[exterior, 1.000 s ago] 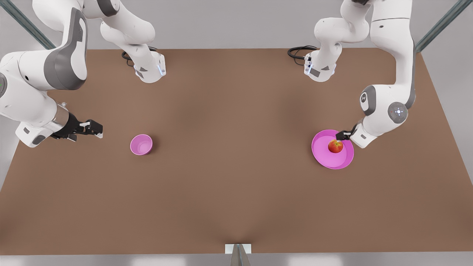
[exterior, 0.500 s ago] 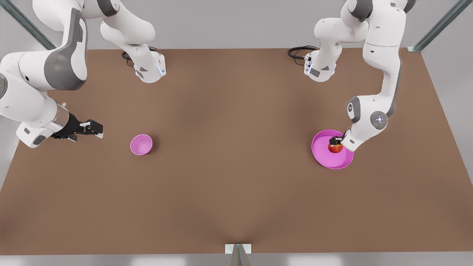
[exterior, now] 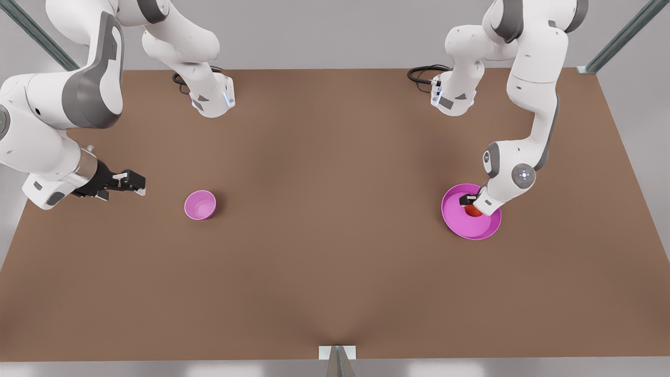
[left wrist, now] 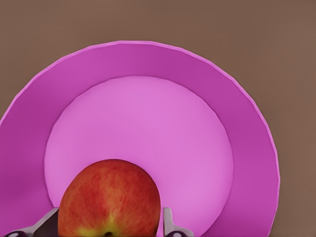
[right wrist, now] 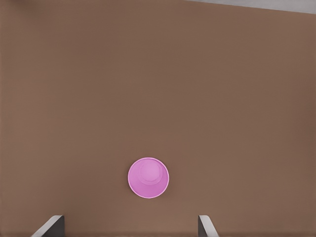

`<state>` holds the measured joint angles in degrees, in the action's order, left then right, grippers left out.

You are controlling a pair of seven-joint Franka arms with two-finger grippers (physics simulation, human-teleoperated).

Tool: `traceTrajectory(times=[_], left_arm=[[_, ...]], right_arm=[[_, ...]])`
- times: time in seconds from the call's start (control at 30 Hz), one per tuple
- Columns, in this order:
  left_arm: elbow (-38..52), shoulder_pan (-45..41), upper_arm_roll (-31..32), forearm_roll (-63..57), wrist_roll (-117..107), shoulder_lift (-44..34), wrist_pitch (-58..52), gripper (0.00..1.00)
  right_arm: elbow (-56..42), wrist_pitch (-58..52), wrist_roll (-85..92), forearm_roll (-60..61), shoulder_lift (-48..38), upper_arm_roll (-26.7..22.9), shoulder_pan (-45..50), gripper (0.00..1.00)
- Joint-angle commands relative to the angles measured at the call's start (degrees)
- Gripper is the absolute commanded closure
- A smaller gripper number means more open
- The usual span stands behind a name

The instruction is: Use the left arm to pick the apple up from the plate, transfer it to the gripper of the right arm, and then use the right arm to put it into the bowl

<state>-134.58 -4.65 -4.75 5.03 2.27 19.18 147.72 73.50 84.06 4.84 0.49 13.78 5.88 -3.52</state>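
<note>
table (exterior: 324, 235): matt brown | plate (left wrist: 247, 128): smooth pink, plastic-like | apple (left wrist: 109, 197): smooth, faintly glossy skin

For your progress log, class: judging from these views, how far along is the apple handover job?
Nothing is finished yet. The apple sits on the plate, between the open jaws of the left gripper. The grasp, lift and handover remain. The right gripper waits open beside the bowl, which holds nothing.
</note>
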Motion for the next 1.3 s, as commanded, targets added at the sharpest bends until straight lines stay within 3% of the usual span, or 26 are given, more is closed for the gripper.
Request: traceTrajectory(times=[0.0,0.33,0.4,0.47,0.73,0.93,1.07,1.27], left_arm=[[0.02,-0.01,0.01,-0.11,-0.42,0.07,0.37,0.01],[1.34,-0.01,0.01,-0.11,-0.42,1.48,0.64,0.02],[1.60,-0.01,0.01,-0.11,-0.42,1.65,0.64,0.07],[1.60,-0.01,0.01,-0.11,-0.34,1.83,0.64,0.18],[1.60,-0.01,0.01,-0.11,-0.42,2.80,2.92,0.19],[1.69,-0.62,0.36,-0.11,-0.25,-3.62,1.34,0.20],[4.15,-6.51,1.41,2.69,-3.59,-9.41,1.25,0.25],[11.44,-18.73,3.78,14.03,-10.35,-8.98,1.34,0.25]], right_arm=[[-0.11,-0.03,0.17,0.04,-0.07,0.01,0.00,0.00],[-0.03,-0.03,1.58,0.04,0.02,0.01,-0.17,0.00],[-0.03,-0.03,1.58,0.04,0.02,0.01,-0.17,0.00],[-0.03,-0.03,1.58,0.04,0.02,0.01,-0.09,0.00],[-0.11,-0.03,1.58,0.04,0.02,0.01,-0.17,0.00],[-0.03,-0.03,1.58,0.04,0.02,0.01,-0.17,0.00],[-0.03,-0.03,1.49,0.04,0.02,0.01,0.26,0.00],[-0.03,-1.53,0.97,7.24,-0.07,3.18,0.09,0.00]])
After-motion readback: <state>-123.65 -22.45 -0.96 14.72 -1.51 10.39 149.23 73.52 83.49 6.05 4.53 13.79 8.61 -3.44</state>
